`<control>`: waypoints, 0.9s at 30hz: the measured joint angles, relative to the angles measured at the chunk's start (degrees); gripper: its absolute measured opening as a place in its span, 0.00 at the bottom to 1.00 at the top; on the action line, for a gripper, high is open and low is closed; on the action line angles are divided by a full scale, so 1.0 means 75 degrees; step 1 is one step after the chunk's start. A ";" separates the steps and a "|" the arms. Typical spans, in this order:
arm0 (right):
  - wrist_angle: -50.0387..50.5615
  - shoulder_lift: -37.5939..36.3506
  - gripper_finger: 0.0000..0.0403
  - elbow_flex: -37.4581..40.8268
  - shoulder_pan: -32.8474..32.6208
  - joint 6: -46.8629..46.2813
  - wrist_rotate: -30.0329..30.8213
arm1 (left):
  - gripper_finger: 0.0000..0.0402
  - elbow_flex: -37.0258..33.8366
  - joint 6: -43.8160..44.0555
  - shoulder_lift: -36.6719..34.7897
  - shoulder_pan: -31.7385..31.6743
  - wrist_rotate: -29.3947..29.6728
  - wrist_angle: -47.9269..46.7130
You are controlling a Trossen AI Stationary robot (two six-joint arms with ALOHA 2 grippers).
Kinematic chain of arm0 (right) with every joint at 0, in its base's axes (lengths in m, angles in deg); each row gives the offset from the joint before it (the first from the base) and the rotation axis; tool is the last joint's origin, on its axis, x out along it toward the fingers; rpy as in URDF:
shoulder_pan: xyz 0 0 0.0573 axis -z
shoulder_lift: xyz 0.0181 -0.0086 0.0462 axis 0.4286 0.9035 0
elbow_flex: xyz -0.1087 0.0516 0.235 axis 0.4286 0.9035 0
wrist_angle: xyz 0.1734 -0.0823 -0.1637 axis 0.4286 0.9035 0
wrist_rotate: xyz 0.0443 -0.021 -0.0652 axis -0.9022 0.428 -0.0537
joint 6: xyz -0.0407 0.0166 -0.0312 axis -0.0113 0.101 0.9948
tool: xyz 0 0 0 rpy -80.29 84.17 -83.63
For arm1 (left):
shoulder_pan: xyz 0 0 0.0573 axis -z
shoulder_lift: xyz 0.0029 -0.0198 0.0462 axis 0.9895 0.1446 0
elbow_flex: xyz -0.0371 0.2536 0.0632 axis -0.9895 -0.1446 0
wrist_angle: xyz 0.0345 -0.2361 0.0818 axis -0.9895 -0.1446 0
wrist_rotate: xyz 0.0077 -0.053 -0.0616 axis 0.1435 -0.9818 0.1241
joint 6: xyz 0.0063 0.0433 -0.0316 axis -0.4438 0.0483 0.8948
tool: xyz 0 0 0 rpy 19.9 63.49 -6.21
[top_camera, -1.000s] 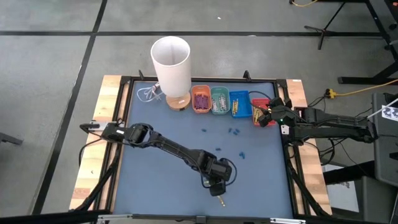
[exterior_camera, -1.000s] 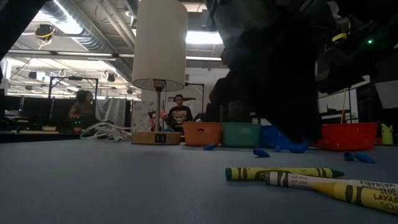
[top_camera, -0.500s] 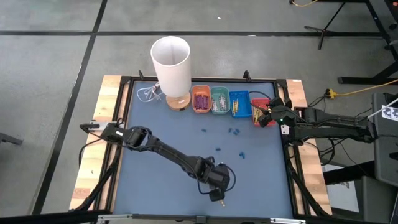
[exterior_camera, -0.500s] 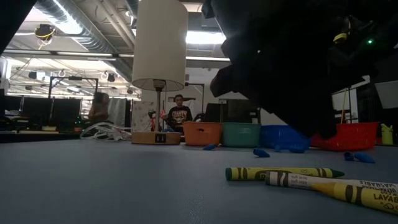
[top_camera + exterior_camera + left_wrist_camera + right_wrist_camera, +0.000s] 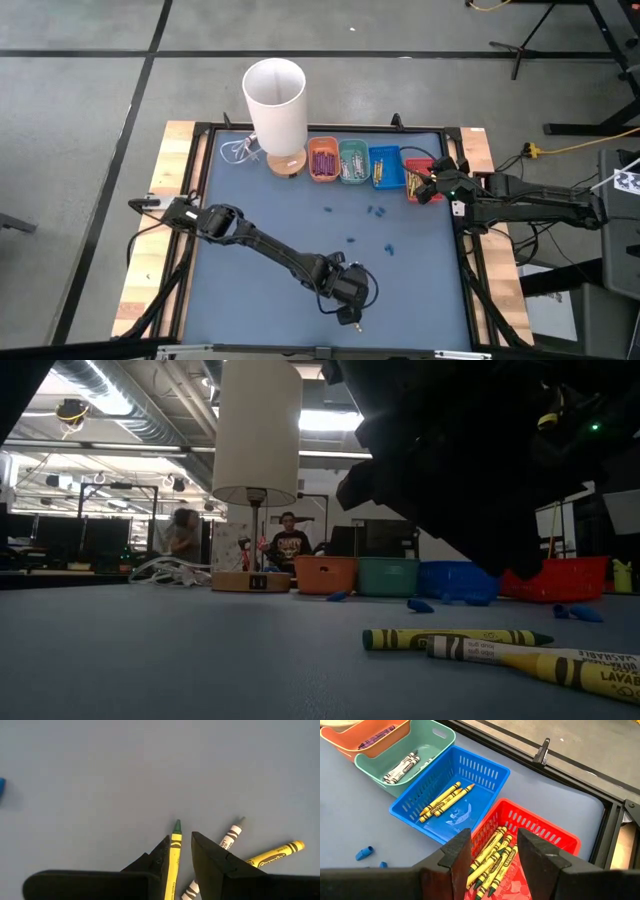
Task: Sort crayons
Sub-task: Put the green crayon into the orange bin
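Note:
Three crayons lie loose on the blue mat near the table's near edge: a green-tipped one in a yellow wrapper (image 5: pixel 176 826) (image 5: pixel 455 637), a white one (image 5: pixel 231 834) and a yellow one (image 5: pixel 277 851) (image 5: pixel 560 666). My left gripper (image 5: pixel 349 314) (image 5: pixel 181 837) hangs just above them, pointing steeply down and open a narrow gap. The green-tipped crayon shows through that gap, flat on the mat. My right gripper (image 5: pixel 425 185) (image 5: pixel 495 855) waits open over the red basket (image 5: pixel 545 832) at the far right, with nothing between its fingers.
A row of baskets stands along the far edge: orange (image 5: pixel 322 160), teal (image 5: pixel 352 160), blue (image 5: pixel 384 165) and red (image 5: pixel 418 176), each holding crayons. A lamp with a white shade (image 5: pixel 274 100) stands left of them. Small blue bits (image 5: pixel 375 212) lie mid-table.
My left gripper has shifted a little toward the table's near edge and turned at the wrist above the loose crayons. The crayons lie where they were.

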 joint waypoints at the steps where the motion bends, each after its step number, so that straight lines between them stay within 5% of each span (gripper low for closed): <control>1: 0.0000 0.0000 0.39 0.0000 0.0000 0.0000 0.0000 | 0.16 0.0000 0.0000 0.0000 0.0002 0.0000 0.0001; 27: 0.0001 0.0000 0.39 0.0000 0.0000 0.0000 -0.0003 | 0.16 -0.0627 -0.0017 0.0015 0.0023 0.0039 0.0906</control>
